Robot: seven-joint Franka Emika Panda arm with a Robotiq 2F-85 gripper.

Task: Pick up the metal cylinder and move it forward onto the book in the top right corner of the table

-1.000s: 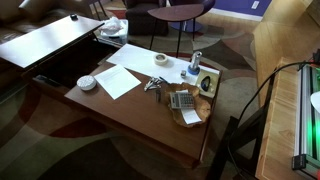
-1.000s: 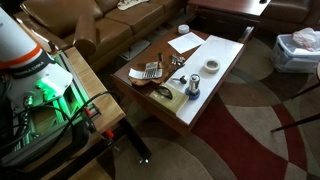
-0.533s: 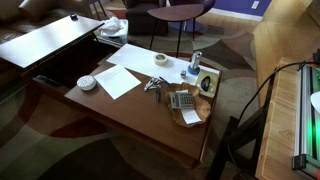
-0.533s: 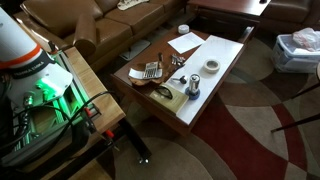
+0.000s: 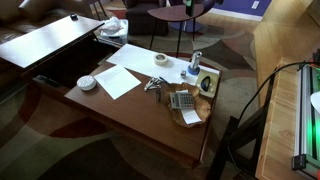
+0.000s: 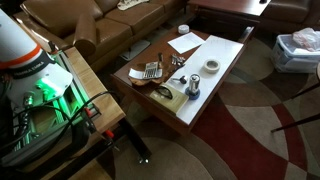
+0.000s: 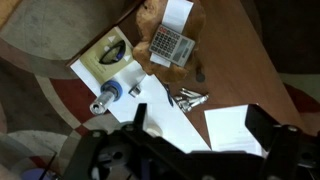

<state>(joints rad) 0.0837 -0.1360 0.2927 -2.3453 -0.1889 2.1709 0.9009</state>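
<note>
Up at the far corner of the table [image 5: 125, 120] stands the metal cylinder [image 5: 196, 62], upright and slim, with something blue at its foot. It shows in both exterior views, small and soft-edged [image 6: 192, 88]. The book [image 5: 207, 82] sits right beside it, pale cover with dark glasses lying on it. Whether the cylinder's foot rests on that cover or just off its edge, these angles don't settle.

From the wrist view the cylinder [image 7: 106, 97] is seen almost end-on, a grey cap with the blue part next to it, touching the book's [image 7: 105, 58] corner. The gripper [image 7: 198, 112] fills the bottom of that view, dark and heavily blurred. Its two fingers [image 7: 141, 118] stand far apart and nothing sits between them, only white paper [image 7: 165, 122] below. It is well short of the cylinder, and only the first exterior view catches it.

Elsewhere on the table are a calculator [image 5: 182, 100] on something brown whose shape I can't make out, and a low shiny metal piece [image 5: 153, 86] too jumbled to read. There is also a pale tape roll [image 5: 160, 60].
</note>
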